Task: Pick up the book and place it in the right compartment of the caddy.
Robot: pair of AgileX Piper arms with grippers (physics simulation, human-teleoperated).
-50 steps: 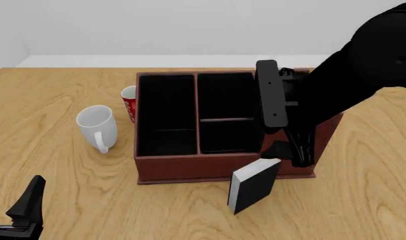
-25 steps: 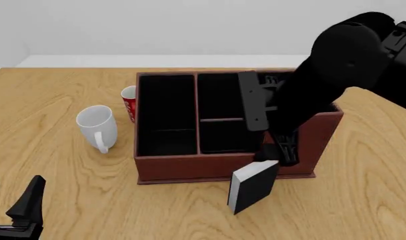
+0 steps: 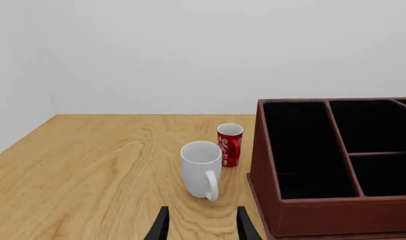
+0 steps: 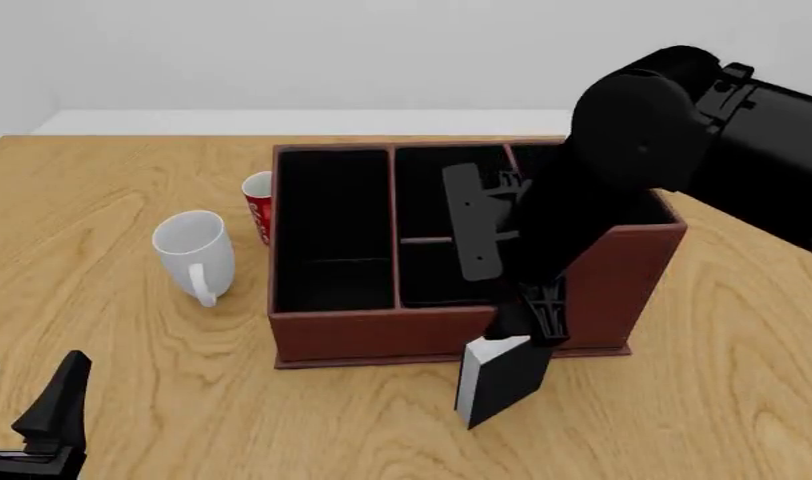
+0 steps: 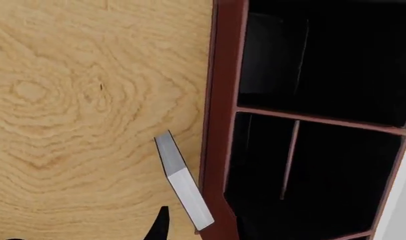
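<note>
The black book (image 4: 502, 385) with white page edges (image 5: 184, 192) stands on edge on the table, just in front of the reddish-brown caddy (image 4: 366, 335) near its right end. My right gripper (image 4: 529, 325) hangs directly over the book's top, open. In the right wrist view only one finger (image 5: 159, 227) shows beside the book; the other is lost against the dark caddy (image 5: 223, 75). My right arm hides most of the right compartment (image 4: 537, 160). The left gripper (image 4: 39, 420) rests open and holds nothing at the near left, well away from the caddy (image 3: 323, 215).
A white mug (image 4: 193, 250) (image 3: 201, 167) and a red cup (image 4: 258, 205) (image 3: 230, 145) stand just left of the caddy. The long left bin and the divided middle bin show black linings. Bare wooden table lies in front and to the right.
My right arm has swung left and down, bringing its gripper from beside the caddy's right compartment to just above the book's top. The left arm has not moved.
</note>
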